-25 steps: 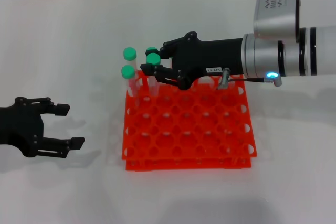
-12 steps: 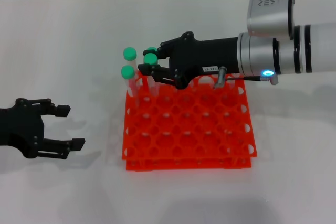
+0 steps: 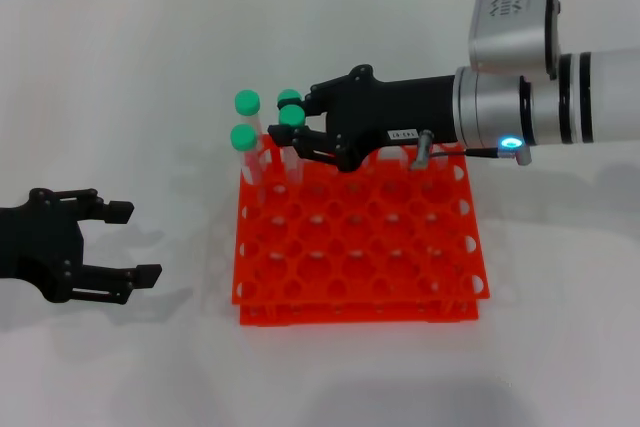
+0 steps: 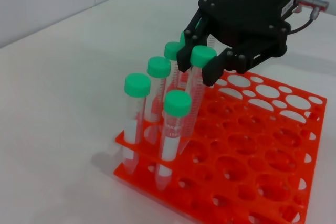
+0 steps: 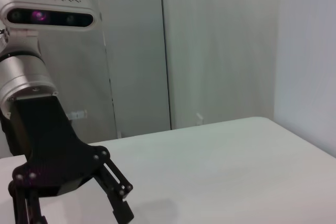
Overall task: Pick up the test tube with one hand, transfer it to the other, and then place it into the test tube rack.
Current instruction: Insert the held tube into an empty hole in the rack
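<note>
Our right pincer (image 3: 287, 133) reaches in from the right over the far left corner of the test tube rack (image 3: 400, 277), its black fingers pinching the test tube (image 4: 195, 90) just under the green cap. In the left wrist view that tube leans a little, its tapered end already down at the rack's top tier, though we cannot tell whether it has reached the lower tier.

To do this step well, we judge that the tube should be brought upright first, so the tip finds the matching hole below, then lowered straight until it sits at the level of its neighbours. Only then should the fingers part, and the pincer should lift straight up (the other caps stand very near and could be knocked).

Our left pincer (image 3: 122, 242) hovers low over the desk (image 3: 150, 67) to the left of the rack, well apart from it, fingers spread and holding nothing.

The rack holds six other green-capped tubes (image 4: 135, 124) in that same corner and along the far edge, all upright. Every other hole we can see is vacant.
</note>
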### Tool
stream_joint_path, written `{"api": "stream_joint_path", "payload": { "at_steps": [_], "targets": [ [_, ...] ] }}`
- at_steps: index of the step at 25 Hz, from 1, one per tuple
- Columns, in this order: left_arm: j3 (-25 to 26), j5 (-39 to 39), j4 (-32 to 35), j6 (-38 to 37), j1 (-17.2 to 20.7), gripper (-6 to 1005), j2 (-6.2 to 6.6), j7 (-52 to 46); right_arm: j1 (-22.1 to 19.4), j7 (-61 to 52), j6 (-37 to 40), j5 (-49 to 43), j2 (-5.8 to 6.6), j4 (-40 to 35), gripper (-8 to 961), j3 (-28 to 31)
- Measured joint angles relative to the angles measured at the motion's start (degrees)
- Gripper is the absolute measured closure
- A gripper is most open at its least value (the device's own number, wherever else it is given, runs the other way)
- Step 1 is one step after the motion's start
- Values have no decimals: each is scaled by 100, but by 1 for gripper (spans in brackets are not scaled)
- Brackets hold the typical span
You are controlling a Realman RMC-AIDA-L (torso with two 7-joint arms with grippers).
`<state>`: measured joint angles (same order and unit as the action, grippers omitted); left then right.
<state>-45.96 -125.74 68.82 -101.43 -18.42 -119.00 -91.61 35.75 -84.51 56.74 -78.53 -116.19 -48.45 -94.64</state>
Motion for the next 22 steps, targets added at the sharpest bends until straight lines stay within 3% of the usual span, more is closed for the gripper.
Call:
{"api": "stream_joint_path", "payload": {
  "at_steps": [22],
  "targets": [
    [1, -8, -18, 9, 14, 115, 0, 64, 89, 5, -250, 83, 1, 169, 674, -224]
  ]
}}
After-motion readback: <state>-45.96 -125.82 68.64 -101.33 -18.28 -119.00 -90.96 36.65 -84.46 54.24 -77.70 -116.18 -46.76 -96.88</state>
